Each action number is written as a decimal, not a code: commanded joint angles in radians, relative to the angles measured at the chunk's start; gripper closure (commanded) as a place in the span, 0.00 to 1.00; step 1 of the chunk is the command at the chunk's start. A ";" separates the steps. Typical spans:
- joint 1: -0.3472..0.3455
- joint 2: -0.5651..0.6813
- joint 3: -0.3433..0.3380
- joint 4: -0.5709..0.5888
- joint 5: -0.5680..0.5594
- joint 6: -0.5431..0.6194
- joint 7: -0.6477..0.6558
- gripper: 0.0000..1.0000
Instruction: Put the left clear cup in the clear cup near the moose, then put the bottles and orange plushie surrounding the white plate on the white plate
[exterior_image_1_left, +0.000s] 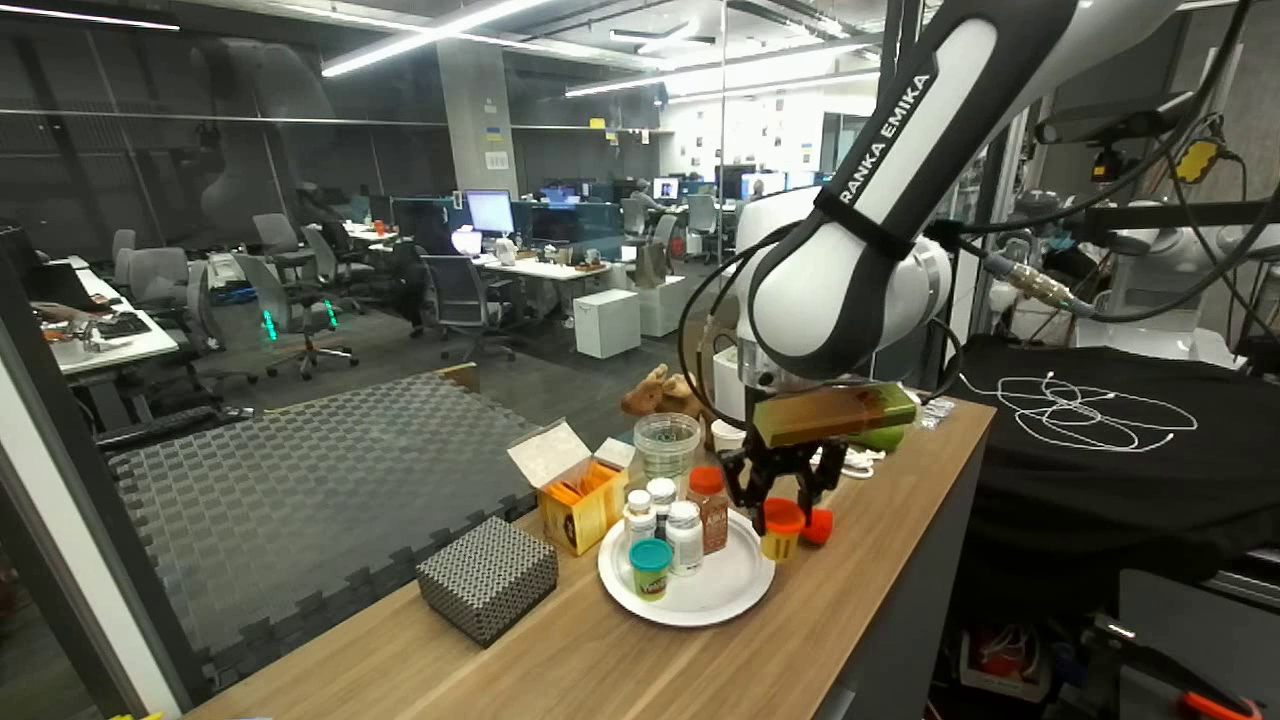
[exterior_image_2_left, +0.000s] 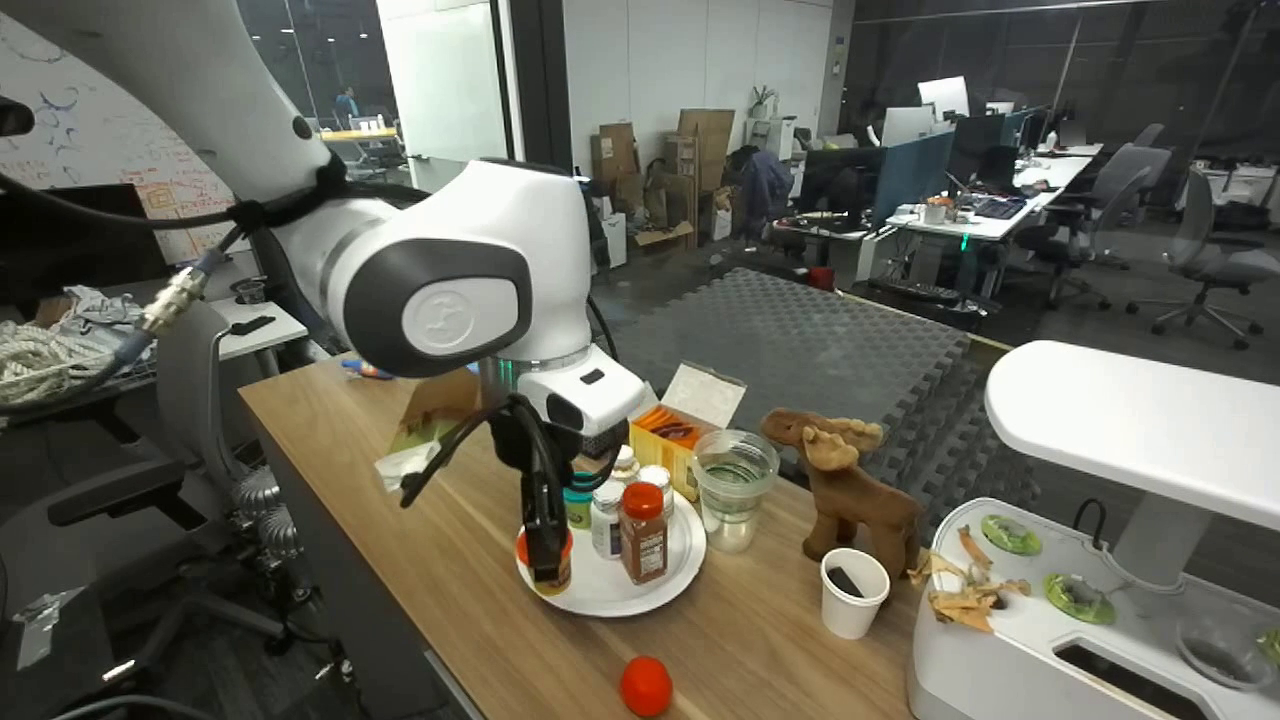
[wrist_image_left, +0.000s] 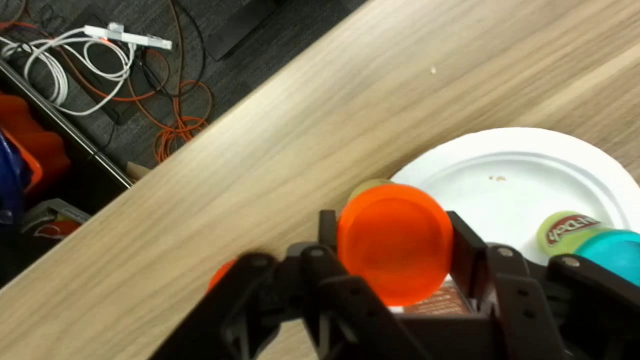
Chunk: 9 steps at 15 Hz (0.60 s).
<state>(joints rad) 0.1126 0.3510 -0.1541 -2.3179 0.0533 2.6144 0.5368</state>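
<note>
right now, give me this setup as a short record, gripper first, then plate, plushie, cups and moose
gripper: closed on the yellow orange-lidded tub
held tub's place: by the rim of the white plate; resting or lifted, unclear
on plate: teal-lidded Play-Doh tub, red-capped brown bottle, three white bottles
orange plushie: on the wooden table, off the plate
clear cups: look nested, near the plush moose
moose's pose: upright, behind the white paper cup in an exterior view

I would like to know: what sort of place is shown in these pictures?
This is most likely an open-plan office, though I cannot be certain. What suggests it: desks with computer monitors, wheeled chairs, and a whiteboard covered with writing.
</note>
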 joint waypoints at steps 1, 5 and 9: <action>0.025 0.019 0.015 0.074 -0.037 -0.008 0.016 0.72; 0.022 0.090 0.037 0.156 -0.018 -0.009 -0.012 0.72; 0.014 0.152 0.058 0.217 0.001 -0.018 -0.046 0.72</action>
<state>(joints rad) 0.1384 0.4566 -0.1154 -2.1673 0.0415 2.6145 0.5231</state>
